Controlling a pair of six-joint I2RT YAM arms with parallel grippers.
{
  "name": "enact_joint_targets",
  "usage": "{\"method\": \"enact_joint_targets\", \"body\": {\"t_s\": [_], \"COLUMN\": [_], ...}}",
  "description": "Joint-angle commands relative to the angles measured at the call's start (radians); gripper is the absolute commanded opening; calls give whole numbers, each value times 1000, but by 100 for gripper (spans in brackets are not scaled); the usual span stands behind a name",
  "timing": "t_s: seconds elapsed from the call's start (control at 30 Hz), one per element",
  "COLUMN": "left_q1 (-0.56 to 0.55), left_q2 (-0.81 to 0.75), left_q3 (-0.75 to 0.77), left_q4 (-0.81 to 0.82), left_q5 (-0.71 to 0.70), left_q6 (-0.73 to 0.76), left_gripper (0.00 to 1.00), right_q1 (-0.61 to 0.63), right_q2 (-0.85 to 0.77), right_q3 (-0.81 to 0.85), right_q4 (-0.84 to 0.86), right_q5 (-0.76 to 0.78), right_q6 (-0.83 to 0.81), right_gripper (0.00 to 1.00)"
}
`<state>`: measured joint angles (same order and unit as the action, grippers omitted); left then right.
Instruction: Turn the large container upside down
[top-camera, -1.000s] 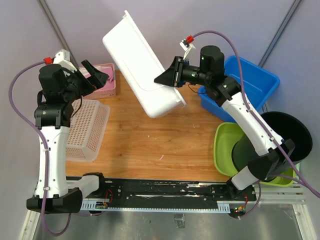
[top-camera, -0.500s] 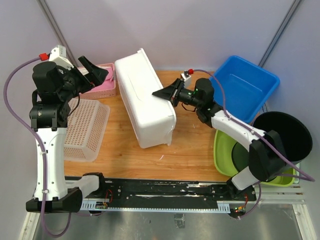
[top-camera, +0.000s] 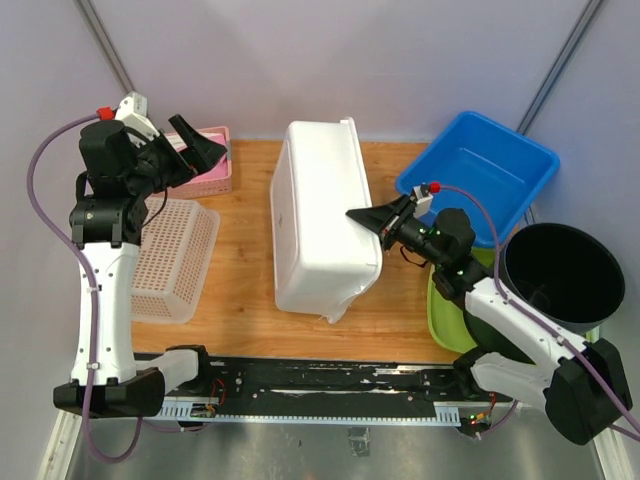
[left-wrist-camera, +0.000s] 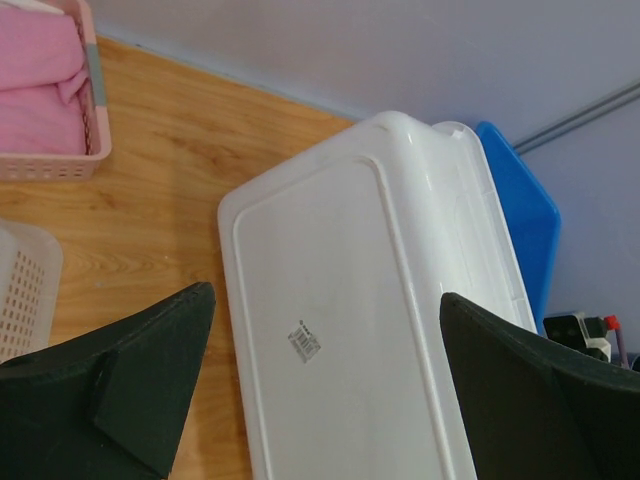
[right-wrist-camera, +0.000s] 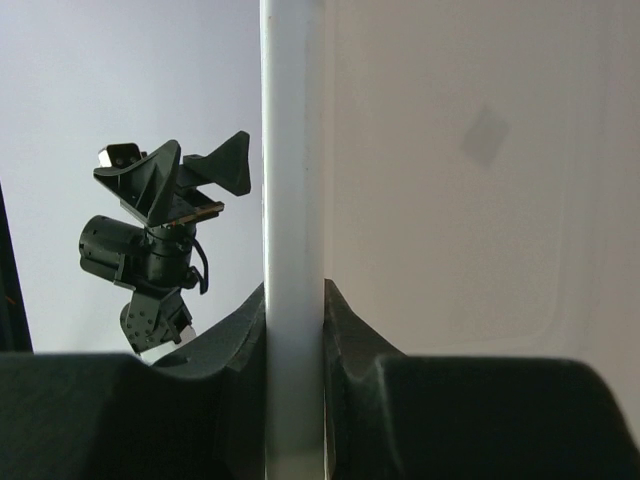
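The large white container (top-camera: 320, 225) is over the middle of the table with its flat base facing left, a small barcode label (left-wrist-camera: 307, 342) on it. It is tilted, its right side higher. My right gripper (top-camera: 366, 217) is shut on the container's rim (right-wrist-camera: 293, 180) at that right side, one pad on each face of the rim. My left gripper (top-camera: 205, 150) hangs raised at the back left, open and holding nothing. In the left wrist view the container's base (left-wrist-camera: 350, 300) lies well below the spread fingers (left-wrist-camera: 150, 380).
A pink basket (top-camera: 218, 180) with pink cloth stands at the back left. A white lattice basket (top-camera: 170, 260) lies at the left. At the right are a blue bin (top-camera: 485, 170), a black bucket (top-camera: 560, 270) and a green bin (top-camera: 447, 300).
The right arm has swung the container down from a raised tilt at the back and turned it, so its base now faces left. The left gripper has stayed open.
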<state>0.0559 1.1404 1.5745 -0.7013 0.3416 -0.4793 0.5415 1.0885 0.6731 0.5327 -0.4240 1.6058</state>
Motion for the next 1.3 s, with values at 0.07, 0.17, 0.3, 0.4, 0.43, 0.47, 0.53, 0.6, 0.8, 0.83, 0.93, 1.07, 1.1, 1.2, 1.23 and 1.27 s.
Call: {"method": "enact_joint_targets", "body": {"t_s": [0.07,0.17,0.3,0.4,0.43,0.47,0.53,0.6,0.8,0.83,0.93,1.07,1.1,1.2,1.23,1.27], "left_q1": [4,4,3,2,2,2,2,1,-12,-23,-50,-56,-56,-62,-68,-77], "left_q2": [22,27,31,34,36,37,38,41,109,132,205,277,290,313,315,311], "left_q3": [-34,-51,-87,-119,-130,-142,-168,-194,-252,-254,-268,-291,-306,-363,-384,-402], "left_q4": [57,71,99,106,106,106,106,109,115,115,149,167,178,201,205,205], "left_q5": [68,81,102,109,107,106,107,106,58,31,-6,-56,-53,-15,-9,-10], "left_q6": [-13,-21,-31,-28,-25,-23,-17,-8,44,56,87,126,135,137,133,129], "left_gripper": [99,99,99,99,99,99,99,99,99,99,99,99,99,99,99,99], "right_q1": [-46,-78,-112,-136,-140,-143,-147,-158,-190,-190,-189,-190,-189,-186,-186,-185], "right_q2": [-70,-92,-112,-99,-93,-88,-83,-81,-58,-46,-1,83,110,215,257,298], "right_q3": [-132,-167,-126,-52,-28,-7,32,54,99,110,157,198,208,276,310,344], "right_q4": [-312,-385,-579,-751,-803,-847,-930,-974,-988,-970,-901,-783,-745,-666,-656,-654], "right_q5": [-69,-100,-87,-48,-29,-6,44,78,95,86,61,50,43,29,17,9], "right_q6": [-189,-260,-435,-585,-629,-664,-737,-778,-837,-836,-817,-751,-729,-686,-682,-680], "right_gripper": [6,25,53,67,68,69,70,70,70,70,70,70,70,69,69,68]}}
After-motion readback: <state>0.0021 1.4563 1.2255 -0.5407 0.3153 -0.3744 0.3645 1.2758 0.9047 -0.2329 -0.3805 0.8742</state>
